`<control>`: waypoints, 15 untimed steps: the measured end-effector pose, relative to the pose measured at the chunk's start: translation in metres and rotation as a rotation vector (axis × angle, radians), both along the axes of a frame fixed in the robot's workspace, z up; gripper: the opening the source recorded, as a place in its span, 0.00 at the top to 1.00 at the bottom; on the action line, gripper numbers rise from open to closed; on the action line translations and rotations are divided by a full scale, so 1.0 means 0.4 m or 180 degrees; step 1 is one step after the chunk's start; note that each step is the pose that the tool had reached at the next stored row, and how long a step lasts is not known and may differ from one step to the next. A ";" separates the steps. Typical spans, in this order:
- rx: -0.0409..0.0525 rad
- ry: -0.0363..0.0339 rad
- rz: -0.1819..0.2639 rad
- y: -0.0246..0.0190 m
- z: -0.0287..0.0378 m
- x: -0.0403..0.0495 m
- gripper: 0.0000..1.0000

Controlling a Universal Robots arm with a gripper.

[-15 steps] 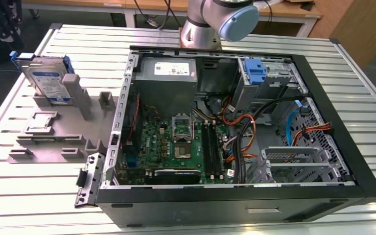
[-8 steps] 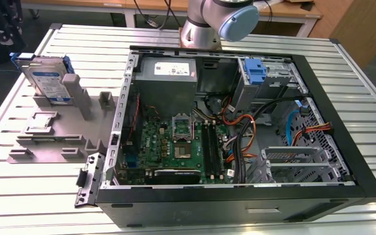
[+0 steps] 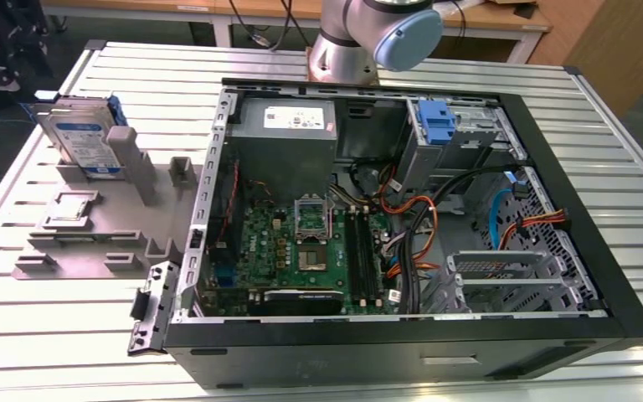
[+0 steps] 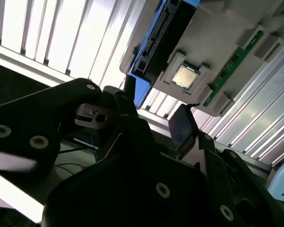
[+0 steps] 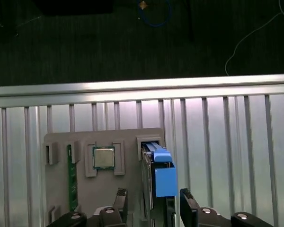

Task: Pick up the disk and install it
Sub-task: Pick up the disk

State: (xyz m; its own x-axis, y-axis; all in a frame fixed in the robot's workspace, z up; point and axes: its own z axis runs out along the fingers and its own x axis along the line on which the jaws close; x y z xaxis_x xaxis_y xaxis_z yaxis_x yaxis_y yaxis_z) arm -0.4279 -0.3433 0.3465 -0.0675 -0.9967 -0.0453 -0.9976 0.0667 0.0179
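Currently the disk [image 3: 83, 138] stands on edge in the grey holder [image 3: 98, 243] on the bench [image 3: 31, 335], at the exterior view's left. End effector [image 5: 153, 192] spread, holding nothing. Disk likely rigid, dense, shock-sensitive; pinch across its flat faces.

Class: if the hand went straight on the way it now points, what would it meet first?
Probably the disk, standing on edge in the grey holder: in the first wrist view it lies straight ahead of the open hand, though depth is unclear.
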 end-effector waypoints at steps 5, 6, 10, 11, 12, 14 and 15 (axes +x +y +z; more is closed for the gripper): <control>0.0025 -0.0009 0.0011 0.001 -0.021 -0.003 0.41; 0.0037 -0.0009 0.0017 0.001 -0.024 -0.003 0.41; 0.0085 -0.0009 0.0026 0.001 -0.037 -0.005 0.41; 0.0094 -0.0009 0.0027 0.001 -0.040 -0.006 0.41; 0.0100 -0.0009 0.0029 0.001 -0.042 -0.007 0.41; 0.0104 -0.0010 0.0029 0.001 -0.046 -0.012 0.41; 0.0105 -0.0009 0.0029 0.001 -0.048 -0.015 0.41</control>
State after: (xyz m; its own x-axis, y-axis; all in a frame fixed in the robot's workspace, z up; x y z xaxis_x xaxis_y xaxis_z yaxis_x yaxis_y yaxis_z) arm -0.4338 -0.3429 0.3274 -0.0582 -0.9952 -0.0782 -0.9982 0.0571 0.0170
